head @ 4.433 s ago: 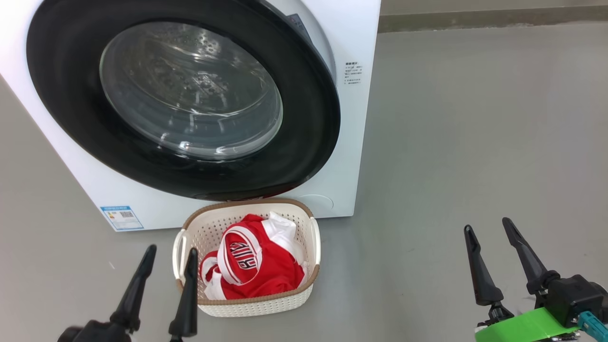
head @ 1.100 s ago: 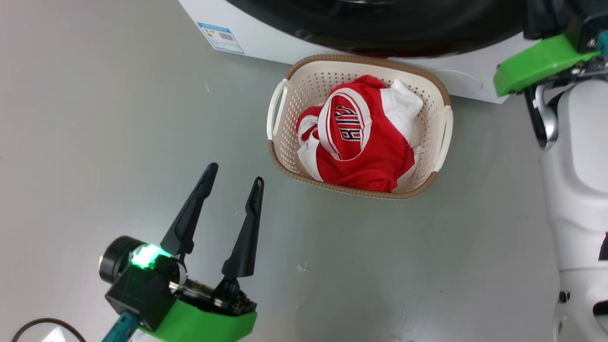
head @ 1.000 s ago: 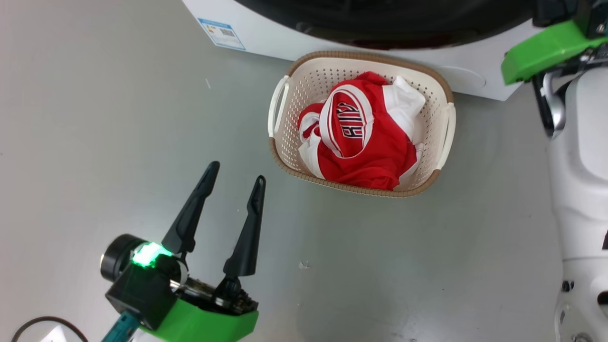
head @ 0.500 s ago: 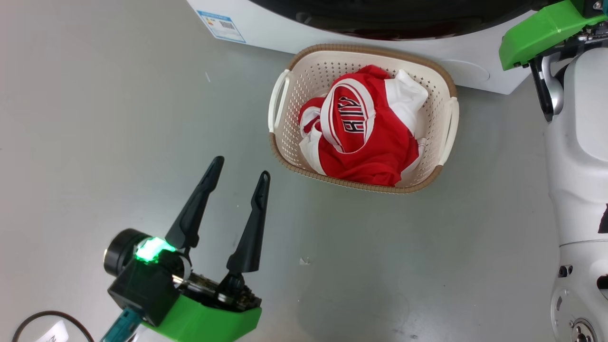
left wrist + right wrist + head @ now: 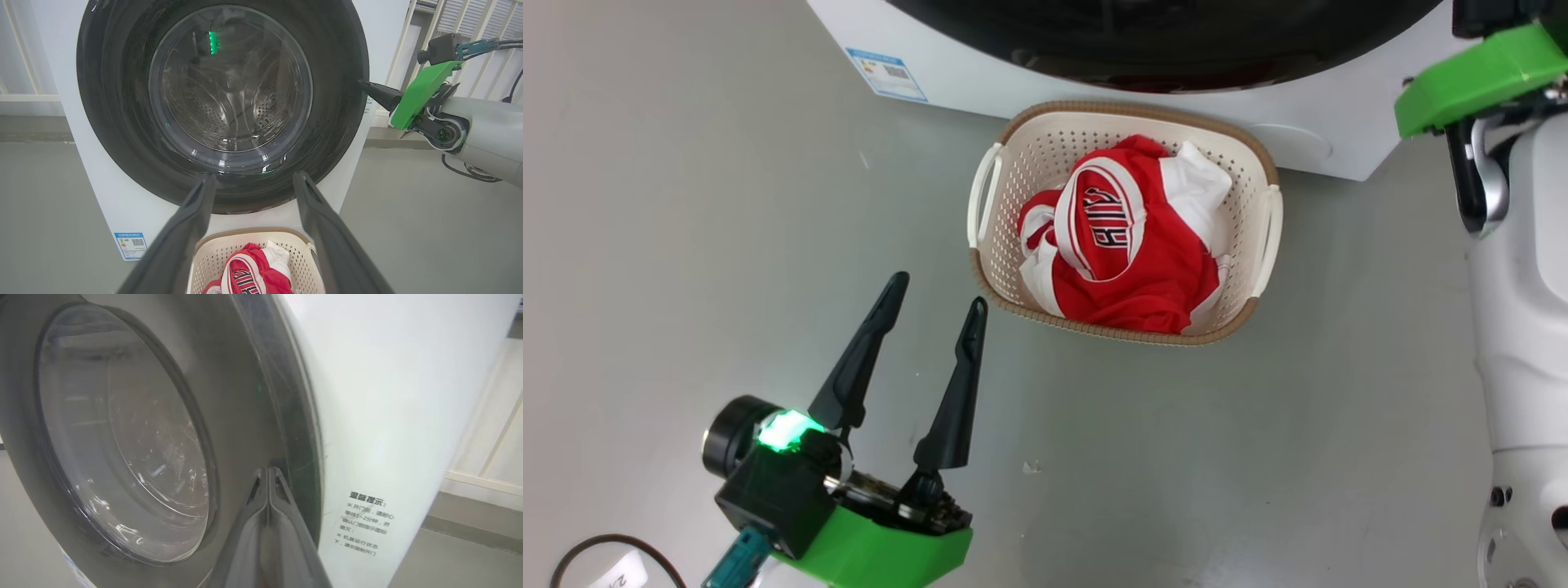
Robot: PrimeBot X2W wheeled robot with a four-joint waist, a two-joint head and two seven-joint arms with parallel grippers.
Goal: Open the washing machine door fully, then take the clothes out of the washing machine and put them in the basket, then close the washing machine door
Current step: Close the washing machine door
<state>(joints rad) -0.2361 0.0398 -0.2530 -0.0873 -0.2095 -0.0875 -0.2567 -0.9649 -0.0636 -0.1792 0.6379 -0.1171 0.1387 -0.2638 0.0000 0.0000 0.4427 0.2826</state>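
Though the head camera has tipped down since a few seconds ago, your right gripper (image 5: 268, 471) has truly moved: from well in front of the washing machine (image 5: 1339, 122), jaws spread, across to its door (image 5: 122, 102), jaws now pressed together on nothing, tips at the door's right rim. The door lies flat against the machine. Your left gripper (image 5: 938, 292) keeps its jaws wide, well in front of the machine. The clothes (image 5: 1131, 278) stay heaped in the basket (image 5: 1123, 110), just before the machine.
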